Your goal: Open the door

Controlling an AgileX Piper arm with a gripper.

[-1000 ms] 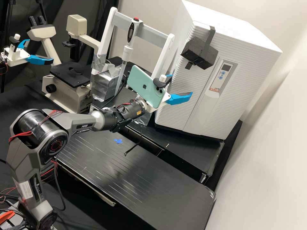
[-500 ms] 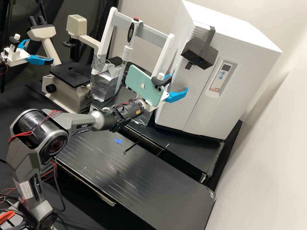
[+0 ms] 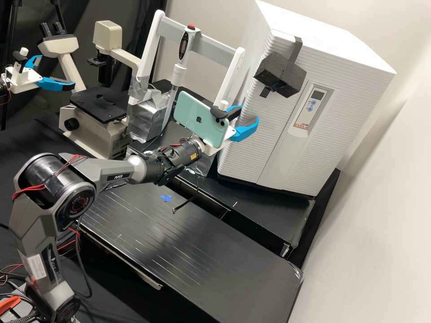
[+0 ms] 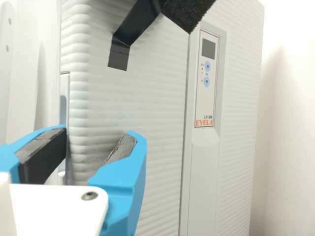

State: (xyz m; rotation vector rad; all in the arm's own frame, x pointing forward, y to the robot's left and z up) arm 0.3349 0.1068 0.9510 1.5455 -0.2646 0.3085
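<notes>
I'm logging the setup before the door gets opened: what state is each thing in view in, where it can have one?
Cabinet door, shut.
Gripper, open and empty, near the cabinet's front.
Small display, dark.
Black block, strapped to the cabinet's front.
Green phone, mounted behind the gripper.
Microscope, standing upright.

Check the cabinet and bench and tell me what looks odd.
A dark block is strapped to the front of the cabinet, a bent black strip below it: it looks makeshift. A blue scrap on the bench seems stray.
</notes>
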